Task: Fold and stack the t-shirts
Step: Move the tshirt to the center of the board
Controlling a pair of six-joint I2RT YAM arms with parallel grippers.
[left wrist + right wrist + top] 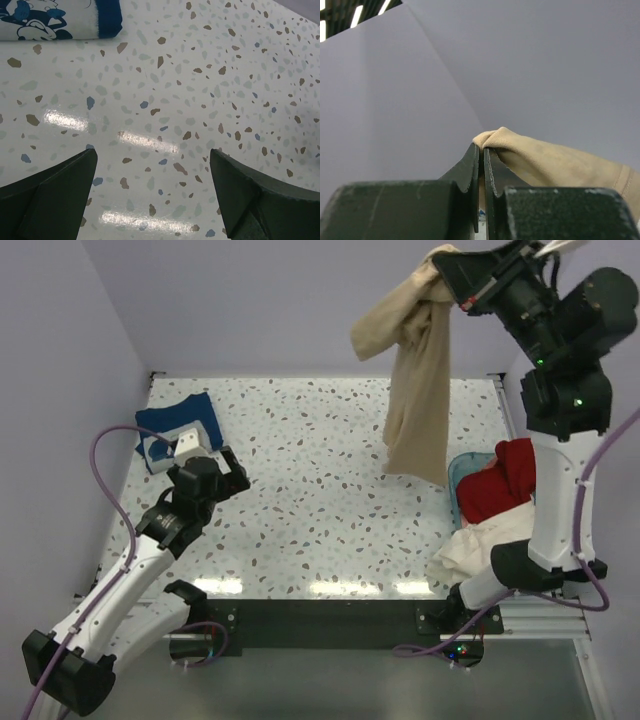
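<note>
My right gripper [447,268] is raised high at the back right and is shut on the tan-beige t-shirt [415,390], which hangs down above the table. In the right wrist view the tan cloth [545,157] is pinched between the closed fingers [482,150]. The navy blue t-shirt with a white print [175,430] lies folded at the back left; its edge shows in the left wrist view [55,20]. My left gripper [232,475] is open and empty, low over the table just right of the navy shirt. A red t-shirt [495,485] and a cream-white t-shirt [480,545] lie at the right.
A teal plastic basket [458,475] stands at the right edge under the red and cream shirts. The terrazzo-patterned table [320,500] is walled in at the left and back. The right arm's base [520,570] stands by the basket.
</note>
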